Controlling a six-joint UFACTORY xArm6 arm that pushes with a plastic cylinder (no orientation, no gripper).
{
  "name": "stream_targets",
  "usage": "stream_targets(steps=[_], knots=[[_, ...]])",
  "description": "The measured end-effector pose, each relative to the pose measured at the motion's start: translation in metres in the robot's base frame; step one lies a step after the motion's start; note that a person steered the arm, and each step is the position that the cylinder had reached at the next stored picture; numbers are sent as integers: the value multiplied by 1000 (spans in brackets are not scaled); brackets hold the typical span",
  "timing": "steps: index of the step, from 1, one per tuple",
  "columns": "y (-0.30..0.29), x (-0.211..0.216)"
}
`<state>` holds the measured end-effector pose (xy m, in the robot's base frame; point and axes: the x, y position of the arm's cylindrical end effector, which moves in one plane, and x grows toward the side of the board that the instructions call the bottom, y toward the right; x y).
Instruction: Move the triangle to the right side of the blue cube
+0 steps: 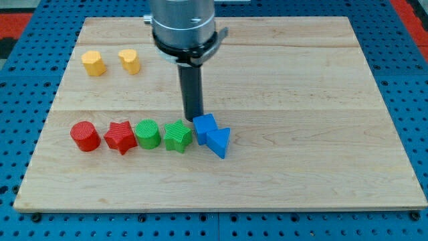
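Near the middle of the wooden tabletop (pixel 301 87), slightly toward the view's bottom, the blue triangle (pixel 219 142) is lying with one corner pointing to the view's right, pressing against the lower right face of the blue cube (pixel 204 127). Both blue blocks are touching, the cube sitting up and to the view's left of the triangle. My tip (pixel 193 118) is resting just above and to the left of the blue cube, at or very near its upper left edge; whether it is actually making contact cannot be told. No hand is fitted on this arm, only the straight dark rod, so nothing is being held or clamped. Running leftward from the cube, a row of blocks is sitting along one line: a green star-like block (pixel 177 136) just beside the cube, then a green cylinder (pixel 147 134), a red star (pixel 120 137) and a red cylinder (pixel 85 136) at the view's left end. Well apart, toward the view's top left, two yellow blocks are standing near each other: a yellow block of roughly hexagonal outline (pixel 93 63) and a yellow heart-like block (pixel 130 60). Around the tabletop, a blue perforated base (pixel 408 80) is showing.
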<state>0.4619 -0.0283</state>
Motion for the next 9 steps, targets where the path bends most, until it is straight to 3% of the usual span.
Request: stream_targets(steps=[3,4,5,6,7,9], knots=[[93,12],[108,27],[125,70],[101,141],[72,156],[-25,127]])
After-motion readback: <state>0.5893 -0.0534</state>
